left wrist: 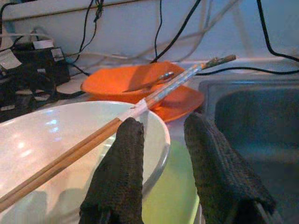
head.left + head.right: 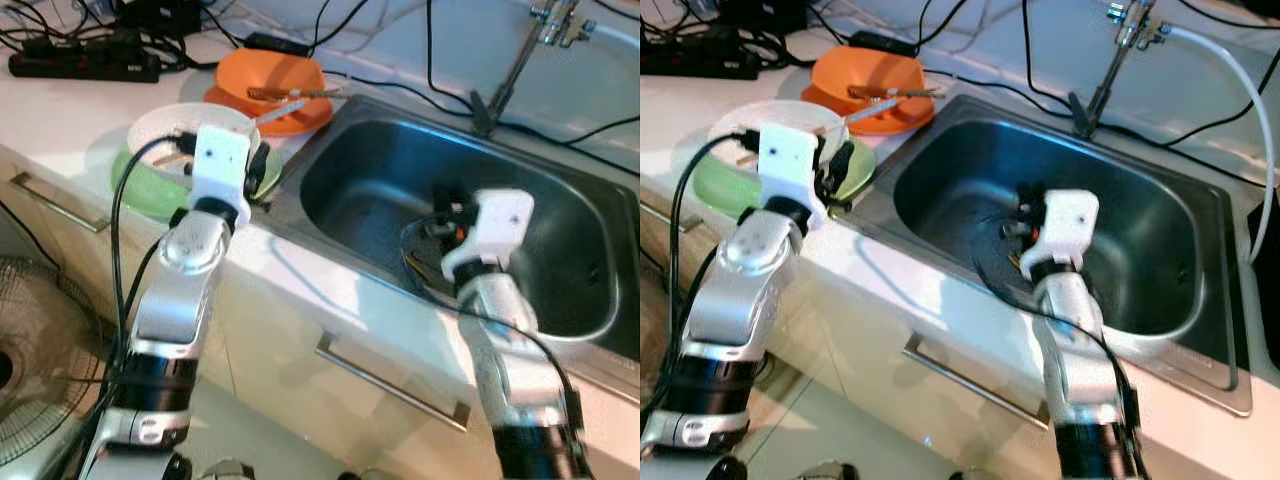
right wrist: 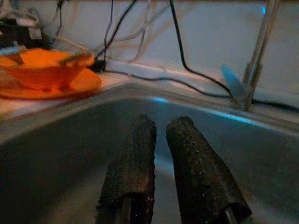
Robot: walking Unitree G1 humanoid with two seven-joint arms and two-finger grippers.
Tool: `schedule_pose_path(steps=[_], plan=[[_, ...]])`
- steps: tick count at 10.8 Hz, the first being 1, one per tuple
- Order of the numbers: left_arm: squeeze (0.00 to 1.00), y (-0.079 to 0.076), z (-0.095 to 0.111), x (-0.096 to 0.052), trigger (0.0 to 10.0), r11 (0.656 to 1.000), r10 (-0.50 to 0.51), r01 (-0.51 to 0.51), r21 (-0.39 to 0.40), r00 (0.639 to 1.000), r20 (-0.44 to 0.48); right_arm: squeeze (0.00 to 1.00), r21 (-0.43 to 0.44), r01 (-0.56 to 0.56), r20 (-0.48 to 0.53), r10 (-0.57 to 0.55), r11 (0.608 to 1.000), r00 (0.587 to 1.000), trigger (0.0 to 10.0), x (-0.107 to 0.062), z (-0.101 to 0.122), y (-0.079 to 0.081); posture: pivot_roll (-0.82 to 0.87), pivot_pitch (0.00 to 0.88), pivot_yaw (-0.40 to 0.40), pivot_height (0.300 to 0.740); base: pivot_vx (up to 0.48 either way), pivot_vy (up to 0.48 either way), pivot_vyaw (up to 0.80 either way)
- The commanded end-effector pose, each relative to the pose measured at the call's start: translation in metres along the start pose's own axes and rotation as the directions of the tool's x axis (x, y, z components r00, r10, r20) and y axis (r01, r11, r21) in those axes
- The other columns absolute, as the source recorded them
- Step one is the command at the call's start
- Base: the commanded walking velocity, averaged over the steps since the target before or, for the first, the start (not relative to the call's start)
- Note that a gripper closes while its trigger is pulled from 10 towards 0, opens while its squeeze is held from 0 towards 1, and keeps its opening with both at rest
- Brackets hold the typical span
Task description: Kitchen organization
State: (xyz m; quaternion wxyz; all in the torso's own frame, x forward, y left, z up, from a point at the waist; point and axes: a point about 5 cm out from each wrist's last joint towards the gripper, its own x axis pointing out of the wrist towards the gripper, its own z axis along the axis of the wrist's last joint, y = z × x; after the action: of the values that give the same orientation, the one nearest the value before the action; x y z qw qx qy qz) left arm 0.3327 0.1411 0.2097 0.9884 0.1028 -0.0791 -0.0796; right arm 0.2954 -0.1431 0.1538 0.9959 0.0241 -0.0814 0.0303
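Left gripper (image 1: 161, 135): at the right rim of the white bowl; fingers (image 1: 122, 158) spread apart, gripping nothing. One finger stands against the bowl's rim just under the chopsticks, the other over the green plate.
White bowl (image 2: 165, 128): on the counter left of the sink, sitting on a green plate (image 2: 145, 190).
Chopsticks (image 1: 140, 105): lying across the white bowl's rim, tips pointing toward the orange dishes. The left wrist view shows a pale, patterned upper half and plain wood lower half; from the head views they are hardly made out.
Orange bowl (image 2: 270, 75): far side of the counter, on an orange plate (image 2: 295, 118), with a spoon-like utensil (image 1: 149, 83) resting in it.
Right gripper (image 3: 161, 154): above the sink; fingers nearly together with a narrow gap, holding nothing.
Sink (image 2: 970, 150): steel basin, right of the dishes. The head views show its whole basin; the right wrist view shows the far wall and rim.
Faucet (image 2: 1110, 60): at the far edge of the sink; its base shows in the right wrist view.
Power strip (image 2: 85, 65): far left on the counter, with cables (image 2: 430, 50) trailing along the back wall.
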Motion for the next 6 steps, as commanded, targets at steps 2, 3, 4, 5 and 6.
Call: schedule_pose_path(steps=[2,3,4,5,6], plan=[[0.0,0.001,0.0,-0.003,10.0,1.0,0.015,-0.015,0.006,1.0,-0.001,0.0,-0.017,0.017,-0.01,-0.017,1.0,1.0,10.0,-0.005,-0.004,-0.002,-0.1,0.074,-0.109,0.74,0.0,0.0,0.0],[0.0,0.002,0.001,-0.004,10.0,1.0,0.02,-0.02,0.004,1.0,0.0,0.0,-0.012,0.012,-0.024,-0.013,1.0,1.0,10.0,-0.006,-0.009,0.001,-0.1,0.076,-0.108,0.74,0.0,0.0,0.0],[0.0,0.004,0.002,-0.004,10.0,1.0,0.03,-0.03,0.0,1.0,0.003,0.0,-0.006,0.008,-0.029,-0.008,1.0,1.0,10.0,-0.007,-0.01,0.004,-0.09,0.076,-0.108,0.74,0.0,0.0,0.0],[0.0,0.006,0.001,-0.004,10.0,0.999,0.035,-0.035,-0.002,0.999,-0.001,0.0,-0.003,0.005,-0.033,-0.005,1.0,0.999,10.0,-0.008,-0.011,0.005,-0.09,0.076,-0.108,0.74,0.0,0.0,0.0],[0.0,0.011,-0.001,-0.006,10.0,0.999,0.052,-0.052,-0.001,0.999,-0.014,0.0,-0.002,0.002,-0.036,-0.003,1.0,0.999,10.0,-0.007,-0.011,0.006,-0.09,0.077,-0.111,0.74,0.0,0.0,0.0]])
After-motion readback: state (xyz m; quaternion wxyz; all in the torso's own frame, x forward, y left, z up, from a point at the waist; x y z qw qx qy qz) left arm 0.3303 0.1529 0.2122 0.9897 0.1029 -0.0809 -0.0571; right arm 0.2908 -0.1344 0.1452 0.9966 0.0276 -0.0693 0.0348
